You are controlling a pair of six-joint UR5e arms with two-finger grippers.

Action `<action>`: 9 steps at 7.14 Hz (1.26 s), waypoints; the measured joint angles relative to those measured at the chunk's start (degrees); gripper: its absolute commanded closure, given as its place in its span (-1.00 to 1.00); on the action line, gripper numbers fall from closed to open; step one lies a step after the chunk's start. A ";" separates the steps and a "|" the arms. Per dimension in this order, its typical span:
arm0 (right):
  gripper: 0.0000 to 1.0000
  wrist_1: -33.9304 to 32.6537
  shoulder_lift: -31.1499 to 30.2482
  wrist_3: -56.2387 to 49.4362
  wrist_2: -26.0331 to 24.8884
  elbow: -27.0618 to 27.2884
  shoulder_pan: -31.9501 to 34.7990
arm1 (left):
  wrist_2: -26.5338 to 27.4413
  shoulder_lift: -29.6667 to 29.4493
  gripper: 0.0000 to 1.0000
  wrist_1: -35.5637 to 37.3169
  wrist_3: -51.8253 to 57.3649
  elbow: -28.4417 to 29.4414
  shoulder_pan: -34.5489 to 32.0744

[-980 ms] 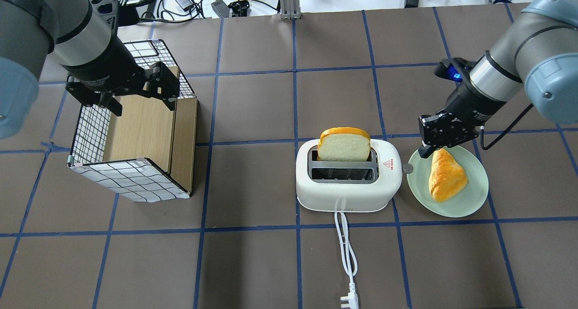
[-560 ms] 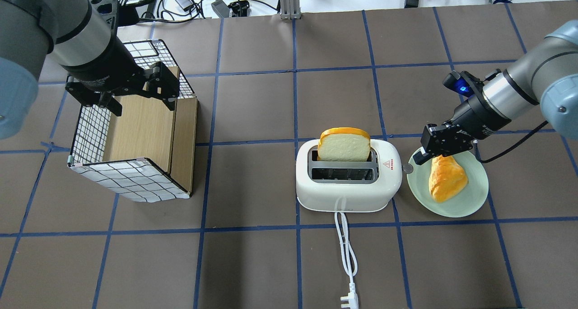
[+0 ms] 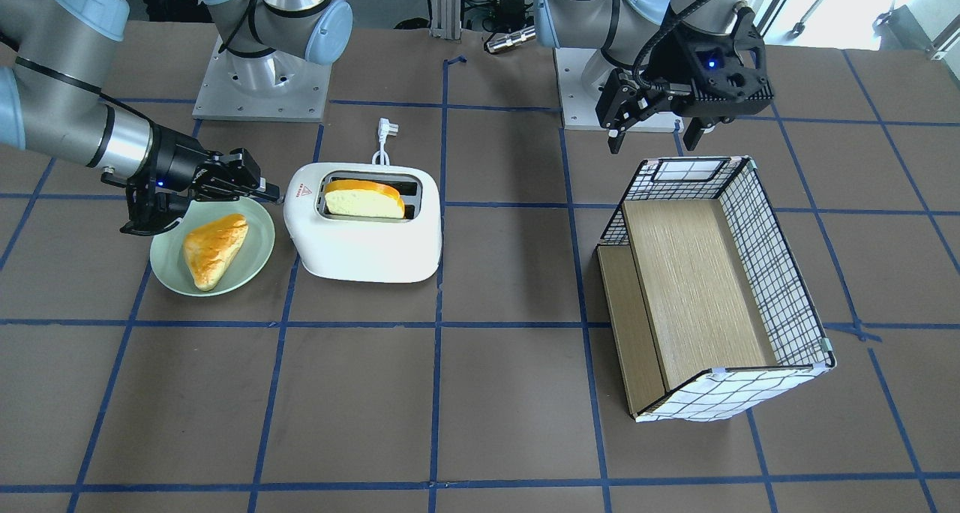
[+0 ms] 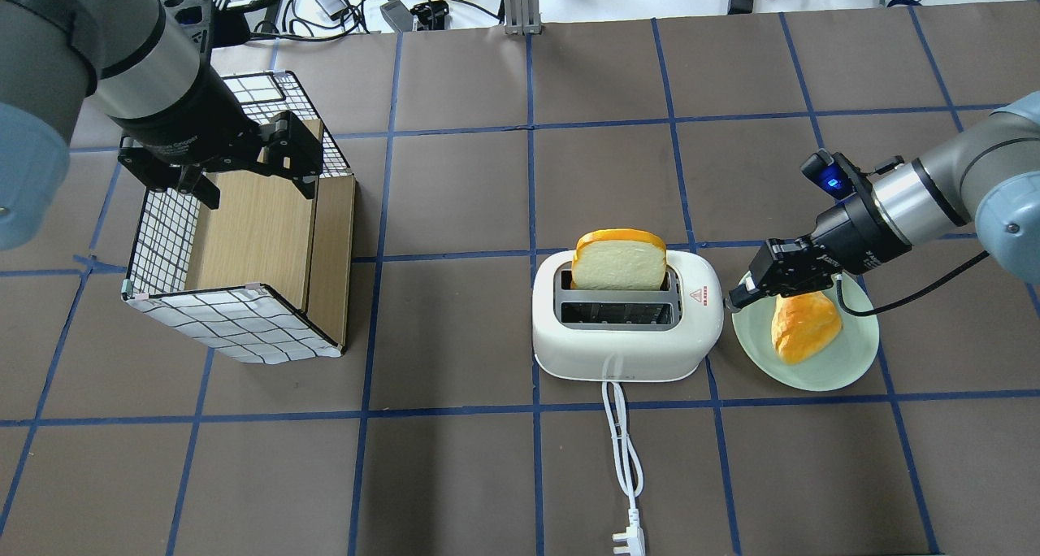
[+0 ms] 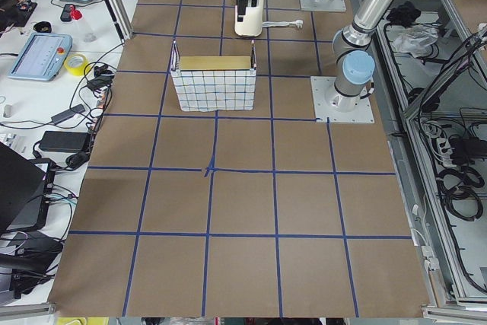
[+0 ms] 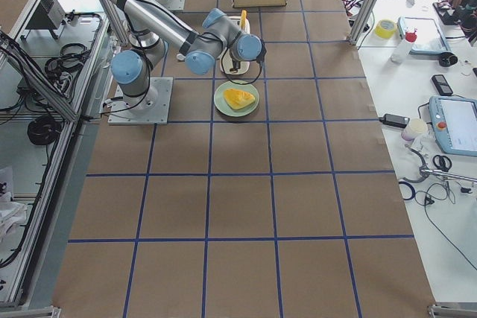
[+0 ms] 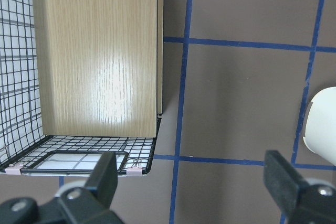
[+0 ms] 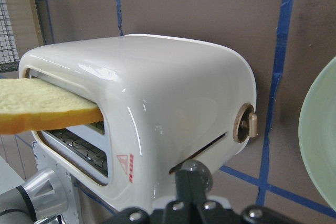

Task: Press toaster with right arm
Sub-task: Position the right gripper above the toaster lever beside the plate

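**With right gripper parked on the toaster lever, left idle over basket**

Since the fingers are pressed together into one black tip, the right gripper (image 4: 735, 300) holds nothing. That tip sits at the toaster's right end, over the grey lever knob (image 8: 194, 168). The wrist view shows the tip right against the knob, but I can't tell if it actually touches.

- toaster (image 4: 626, 324): mid-table, upright, slots up, red warning sticker by its right end.
- bread slice (image 4: 619, 259): in the slot farther from the robot, sticking well out.
- cord (image 4: 624, 450): runs from the toaster toward the robot side, and the plug (image 4: 630, 540) lies flat on the table (image 4: 455, 198).
- plate (image 4: 853, 361): pale green, just beside the toaster's right end, with a golden pastry (image 4: 804, 324) on it. The right arm (image 4: 918, 202) reaches in low across the plate's far rim.
- left gripper (image 4: 258, 188): fingers spread wide, nothing between them, hanging above the wire basket (image 4: 236, 320) with wooden shelves, well apart from the toaster.
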 measured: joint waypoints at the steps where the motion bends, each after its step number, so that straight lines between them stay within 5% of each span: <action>1: 1.00 -0.03 0.07 -1.37 0.09 0.10 -0.20 | 0.00 0.00 -1.00 0.00 0.00 0.00 0.00; 9: 1.00 0.38 1.42 -5.53 3.80 1.13 -3.34 | 0.00 0.00 -1.00 0.00 0.00 0.00 0.00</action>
